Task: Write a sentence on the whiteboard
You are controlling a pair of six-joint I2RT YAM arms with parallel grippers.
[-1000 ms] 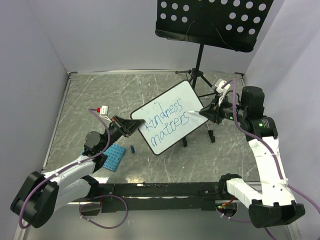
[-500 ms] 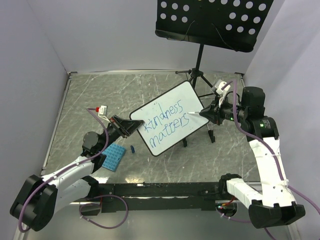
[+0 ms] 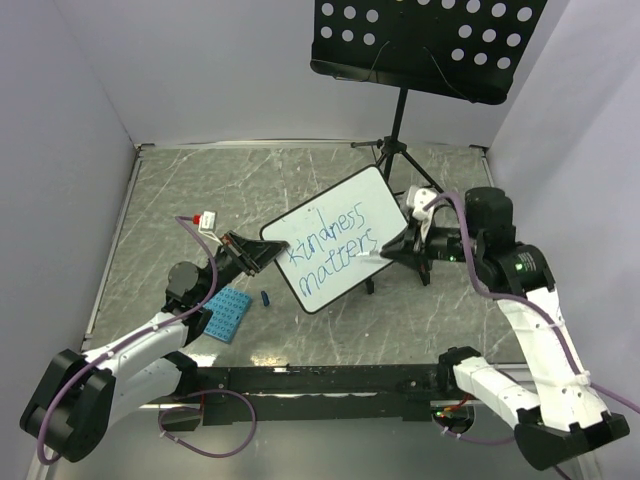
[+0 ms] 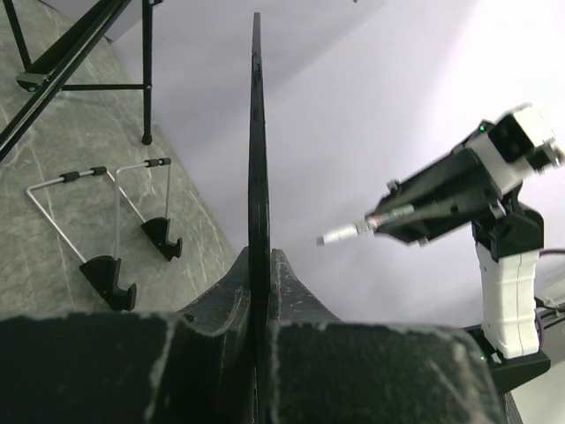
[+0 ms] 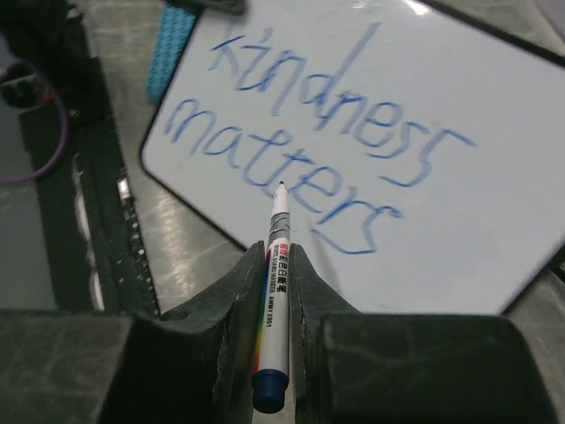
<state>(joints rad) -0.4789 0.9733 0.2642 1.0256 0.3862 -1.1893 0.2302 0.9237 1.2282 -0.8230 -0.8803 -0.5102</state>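
The whiteboard [image 3: 335,215] hangs tilted above the table, its left corner pinched in my shut left gripper [image 3: 262,250]. In the left wrist view it is edge-on [image 4: 257,132] between the jaws of that gripper [image 4: 258,265]. The sentence [image 5: 309,141] is blue script in two lines, "kindness" over "matters". My right gripper [image 5: 278,256] is shut on a white marker [image 5: 276,300] with a blue end. The marker tip points at the lower line near "matters". From the left wrist view the marker [image 4: 353,231] hovers clear of the board face.
A black perforated music-stand tray [image 3: 430,45] on its tripod [image 3: 395,150] stands at the back. A blue studded plate [image 3: 228,315] and a small blue cap [image 3: 266,297] lie by the left arm. A wire easel with black feet [image 4: 97,221] sits under the board.
My right gripper has swung down and left with the marker, from the end of "matters" to just under its letters. The left gripper and board have stayed almost still.
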